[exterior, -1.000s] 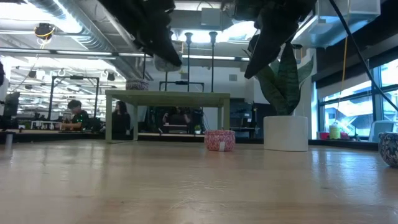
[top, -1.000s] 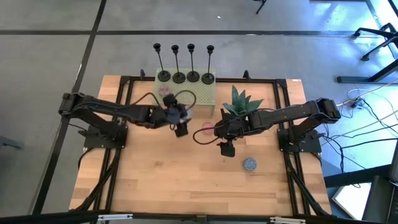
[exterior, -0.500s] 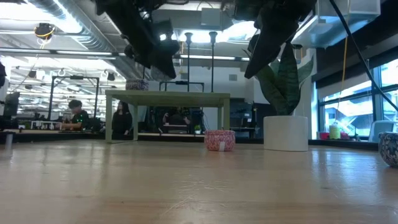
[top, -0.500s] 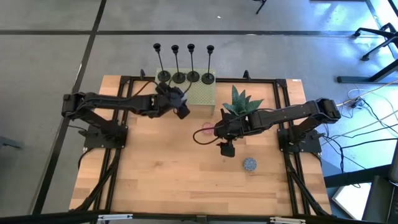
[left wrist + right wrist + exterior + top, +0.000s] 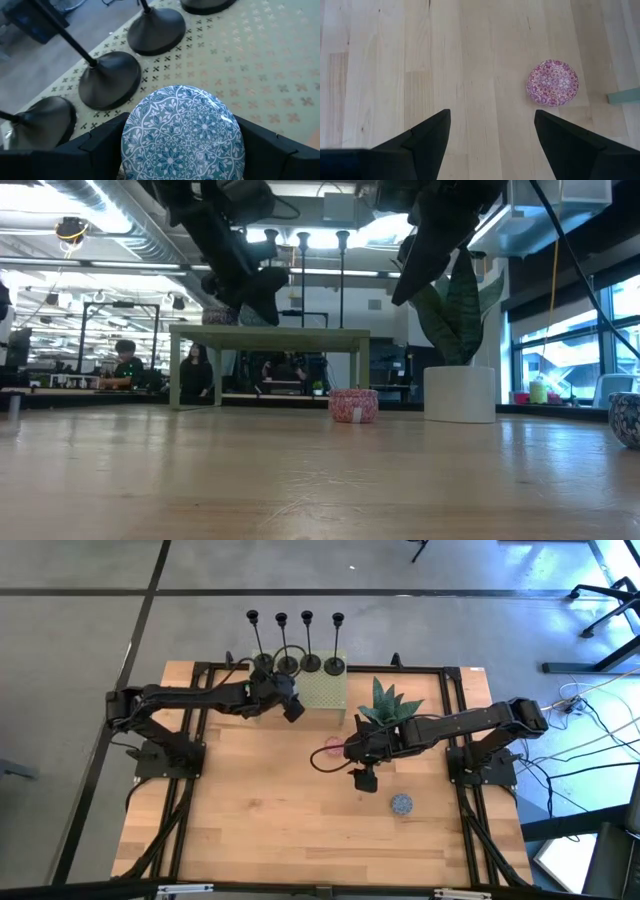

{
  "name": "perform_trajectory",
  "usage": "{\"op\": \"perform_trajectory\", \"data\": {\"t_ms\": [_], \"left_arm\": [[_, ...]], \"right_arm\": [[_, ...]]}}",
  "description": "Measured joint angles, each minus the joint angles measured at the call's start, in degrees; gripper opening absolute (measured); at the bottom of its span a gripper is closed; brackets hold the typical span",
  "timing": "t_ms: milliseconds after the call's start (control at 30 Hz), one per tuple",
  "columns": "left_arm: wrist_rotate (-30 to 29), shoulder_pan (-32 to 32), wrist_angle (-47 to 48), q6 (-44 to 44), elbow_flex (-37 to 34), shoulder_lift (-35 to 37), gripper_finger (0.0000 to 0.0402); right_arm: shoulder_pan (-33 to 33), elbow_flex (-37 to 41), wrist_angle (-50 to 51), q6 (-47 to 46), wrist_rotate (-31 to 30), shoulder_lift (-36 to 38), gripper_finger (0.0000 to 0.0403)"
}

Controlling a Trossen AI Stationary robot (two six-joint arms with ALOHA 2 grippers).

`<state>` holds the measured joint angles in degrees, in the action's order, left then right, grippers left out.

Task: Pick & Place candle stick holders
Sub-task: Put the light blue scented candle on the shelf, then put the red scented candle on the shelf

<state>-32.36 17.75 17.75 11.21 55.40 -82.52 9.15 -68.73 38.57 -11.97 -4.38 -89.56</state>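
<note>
Left gripper (image 5: 292, 710): I see it reaching over the green stand (image 5: 325, 692) at about 12 o'clock on the table (image 5: 300, 840); in the left wrist view its fingers (image 5: 100, 142) are clamped on a blue patterned tin (image 5: 182, 132), held above the stand's cross-patterned top
Right gripper (image 5: 365, 780): hanging near the table's centre, fingers (image 5: 420, 137) spread wide with nothing between them, bare wood below
Candle stick holders (image 5: 288, 662): I count four in a row along the stand's far edge, upright; four round bases (image 5: 107, 80) show just beyond the held tin in the left wrist view, none gripped
Pink tin (image 5: 333, 748): on the wood, at about 10 o'clock of the right gripper, apart from it
Second blue tin (image 5: 401, 804): on the table, at about 4 o'clock of the right gripper
Potted plant (image 5: 385, 705): just beside the stand, at its 4 o'clock
Room: I can make out people (image 5: 125, 365) seated far behind the table in the low view
</note>
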Motion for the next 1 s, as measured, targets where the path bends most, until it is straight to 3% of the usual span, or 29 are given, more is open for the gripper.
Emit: {"op": "perform_trajectory", "data": {"t_ms": [433,1000], "left_arm": [[0.4,1.5,-1.7,-1.4,0.0,0.0,0.0333],[-1.1,0.4,-5.6,-4.6,2.1,0.2,0.0335]], "right_arm": [[0.0,0.0,0.0,0.6,0.0,0.0,0.0293],[0.0,0.0,-0.5,0.7,0.0,0.0,0.0293]]}}
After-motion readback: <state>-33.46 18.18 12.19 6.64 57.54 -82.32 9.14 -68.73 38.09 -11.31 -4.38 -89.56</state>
